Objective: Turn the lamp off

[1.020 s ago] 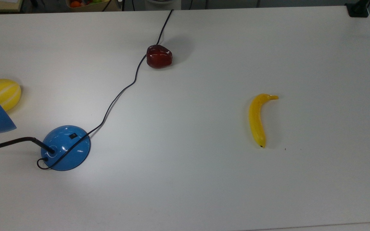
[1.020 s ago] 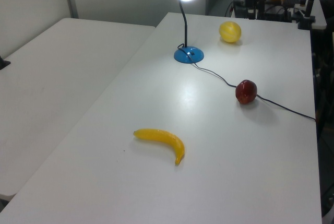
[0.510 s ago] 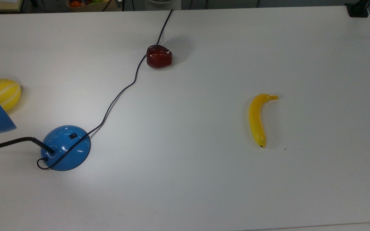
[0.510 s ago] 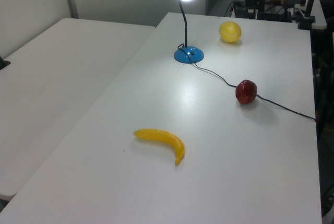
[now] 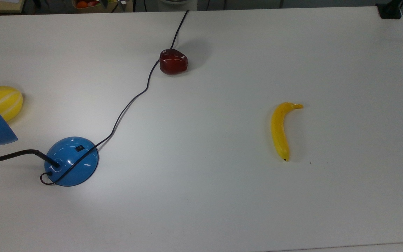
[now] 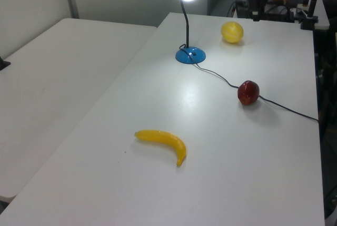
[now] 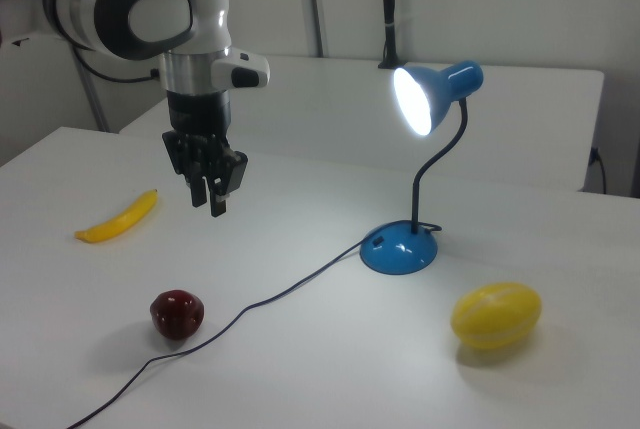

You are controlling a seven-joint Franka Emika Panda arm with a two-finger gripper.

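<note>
The lamp is lit. Its glossy blue dome base (image 5: 71, 161) stands at the top view's lower left, with a small black switch (image 5: 79, 148) on top. A black bendy neck (image 7: 432, 174) rises to the blue cone shade (image 7: 440, 89), which glows white. The black cord (image 5: 128, 105) runs across the table past a red fruit. My gripper (image 7: 208, 207) hangs in the air at the right view's left, well apart from the lamp base (image 7: 399, 249), above and behind the red fruit (image 7: 177, 314), pointing down with nothing in it.
A red apple-like fruit (image 5: 173, 62) lies against the cord. A banana (image 5: 280, 129) lies at the top view's right. A yellow striped melon (image 5: 4, 101) sits beside the shade. The white table (image 5: 222, 196) ends at the top view's lower edge.
Nothing on the table has moved and the lamp stays lit. A dark shape at the top view's upper edge, near the fruit box, has shifted slightly.
</note>
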